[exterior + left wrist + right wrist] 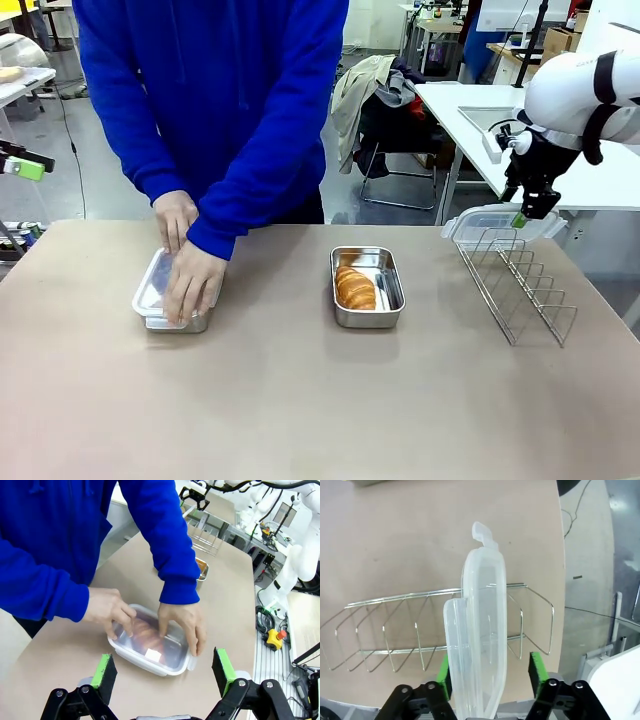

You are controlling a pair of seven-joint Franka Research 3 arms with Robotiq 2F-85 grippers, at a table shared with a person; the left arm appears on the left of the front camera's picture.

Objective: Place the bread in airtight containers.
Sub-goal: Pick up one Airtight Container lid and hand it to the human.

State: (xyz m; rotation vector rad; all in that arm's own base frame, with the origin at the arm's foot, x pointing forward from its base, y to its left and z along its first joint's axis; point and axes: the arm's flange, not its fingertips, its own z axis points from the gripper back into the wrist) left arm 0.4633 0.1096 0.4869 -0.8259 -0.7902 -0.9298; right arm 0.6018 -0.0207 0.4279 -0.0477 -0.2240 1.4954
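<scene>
Where the wire rack stands — clear lid between the right gripper's closing jaws — left gripper spread.

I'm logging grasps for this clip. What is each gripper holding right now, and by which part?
The right gripper is still closing on the clear lid at one end, over the wire rack. The left gripper is open and holds nothing.

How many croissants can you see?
2. One croissant lies in the open pan mid-table. The other croissant is in the lidded pan under the person's hands. None seem hidden.
</scene>
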